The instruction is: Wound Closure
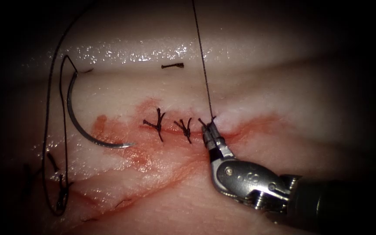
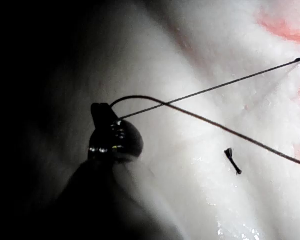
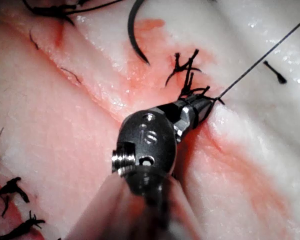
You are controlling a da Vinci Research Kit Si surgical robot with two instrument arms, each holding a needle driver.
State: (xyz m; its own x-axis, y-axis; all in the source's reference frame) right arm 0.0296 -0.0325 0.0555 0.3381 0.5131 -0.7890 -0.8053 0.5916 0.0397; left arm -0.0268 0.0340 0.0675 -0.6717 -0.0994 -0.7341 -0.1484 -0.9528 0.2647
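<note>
Nearest us, our right tool (image 1: pixel 209 132) enters the endoscope view from four o'clock, its steel wrist low and its tip at the centre, on the cut (image 1: pixel 240 127). Its jaws are together on the thread (image 1: pixel 203 61) at the third knot (image 1: pixel 206 123), the rightmost of three dark stitches along the cut. From that grasp the thread runs taut and nearly straight toward twelve o'clock, out of the endoscope view.

In the left wrist view our left tool (image 2: pixel 104 116) holds that same taut strand, its jaws closed on the thread, well away from the cut; a second slack strand curves past it.

The needle (image 1: pixel 81 124) lies free on the tissue (image 1: pixel 283 87), held by neither tool and not in the tissue. It sits at nine o'clock from the right tool, left of the stitches, its curve running from eleven o'clock down to its point at about six, the point facing the cut. By our judgement the right tool is the nearer arm. Red fluid (image 1: pixel 127 143) stains the tissue around the stitches. A cut end (image 1: pixel 172 66) lies at twelve o'clock.
</note>
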